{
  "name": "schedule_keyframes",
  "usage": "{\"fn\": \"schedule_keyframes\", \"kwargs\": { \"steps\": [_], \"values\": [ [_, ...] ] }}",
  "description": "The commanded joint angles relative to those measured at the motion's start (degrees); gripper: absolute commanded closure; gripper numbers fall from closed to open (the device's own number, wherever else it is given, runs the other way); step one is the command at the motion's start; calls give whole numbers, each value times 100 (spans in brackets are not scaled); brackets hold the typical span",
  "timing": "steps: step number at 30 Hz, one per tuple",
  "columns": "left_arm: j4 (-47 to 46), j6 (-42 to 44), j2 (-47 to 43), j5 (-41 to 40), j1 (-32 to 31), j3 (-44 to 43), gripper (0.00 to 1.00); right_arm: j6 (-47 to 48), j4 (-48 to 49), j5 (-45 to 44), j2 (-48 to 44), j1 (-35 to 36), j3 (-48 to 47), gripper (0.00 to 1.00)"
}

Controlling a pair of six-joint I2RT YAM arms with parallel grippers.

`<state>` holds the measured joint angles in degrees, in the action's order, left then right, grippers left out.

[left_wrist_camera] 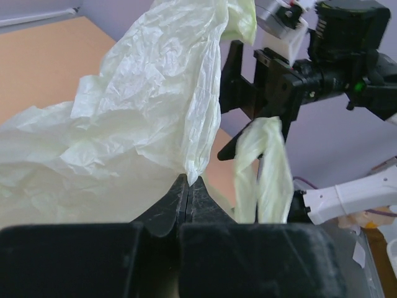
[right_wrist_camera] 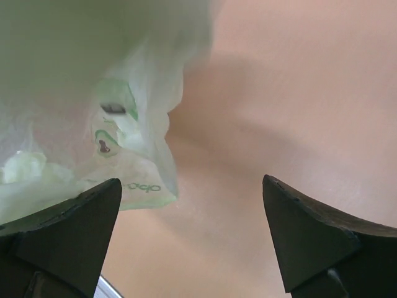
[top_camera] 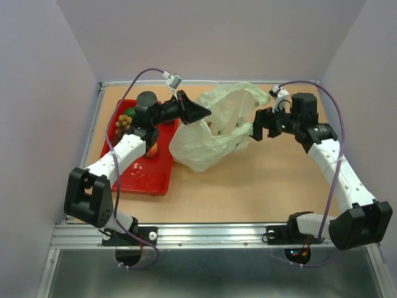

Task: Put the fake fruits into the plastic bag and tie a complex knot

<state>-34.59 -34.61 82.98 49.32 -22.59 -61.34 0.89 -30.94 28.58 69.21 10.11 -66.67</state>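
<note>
The pale-green plastic bag (top_camera: 208, 133) lies crumpled at the table's middle, its mouth lifted. My left gripper (top_camera: 203, 113) is shut on a pinch of the bag's upper edge; in the left wrist view the film (left_wrist_camera: 142, 112) rises from the closed fingertips (left_wrist_camera: 188, 184). A handle strip (left_wrist_camera: 265, 167) hangs by my right gripper (left_wrist_camera: 245, 118). My right gripper (top_camera: 253, 131) is open at the bag's right side, holding nothing; in its wrist view the bag (right_wrist_camera: 93, 130) sits beside the left finger (right_wrist_camera: 68, 230). A green fruit (top_camera: 129, 112), a brownish bunch (top_camera: 122, 123) and a peach (top_camera: 152, 149) lie on the red tray (top_camera: 146, 177).
The red tray is at the left of the table, partly under my left arm. The enclosure's walls close in the back and both sides. Bare tabletop (top_camera: 248, 186) stretches in front of the bag, and shows under the right gripper (right_wrist_camera: 260, 112).
</note>
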Motion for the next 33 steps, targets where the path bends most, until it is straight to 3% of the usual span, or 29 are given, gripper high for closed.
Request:
{"fn": "schedule_keyframes", "kwargs": {
  "steps": [1,9,12,14,15,17,18,22,24,29,31,32,33],
  "values": [
    [-1268,-256,-186,473,-167,113,100,-580,202,587,215,9,-417,0],
    [-2314,-1116,-107,728,-255,307,100,-1370,1502,1158,470,0,136,0],
    [-3130,-1687,24,842,-246,438,100,-1608,1966,1561,514,0,374,1],
    [-3221,-1803,95,851,-246,474,100,-1688,2179,1843,541,0,410,20],
    [-3230,-1804,104,860,-229,517,100,-1758,2180,1923,541,0,384,52],
    [-2959,-1480,61,808,-185,535,100,-1680,2049,1696,445,0,209,90],
    [-2696,-1278,26,729,-97,562,100,-1601,1935,1269,357,-148,155,100],
    [-460,398,-141,219,140,527,100,-1293,1618,737,-153,-764,-336,100],
    [178,1415,-125,-218,167,518,100,-1170,1478,702,-363,-817,-617,100],
    [1479,2641,270,-766,334,194,98,-968,1117,737,-408,-809,-532,100],
    [1727,2897,421,-662,352,-17,84,-915,994,981,-347,-818,-321,100],
    [1719,2925,403,-478,369,-44,68,-949,993,1044,-329,-809,-137,99],
    [1675,2908,281,-128,352,-36,60,-993,985,1105,-286,-791,-66,100]
  ]
}}
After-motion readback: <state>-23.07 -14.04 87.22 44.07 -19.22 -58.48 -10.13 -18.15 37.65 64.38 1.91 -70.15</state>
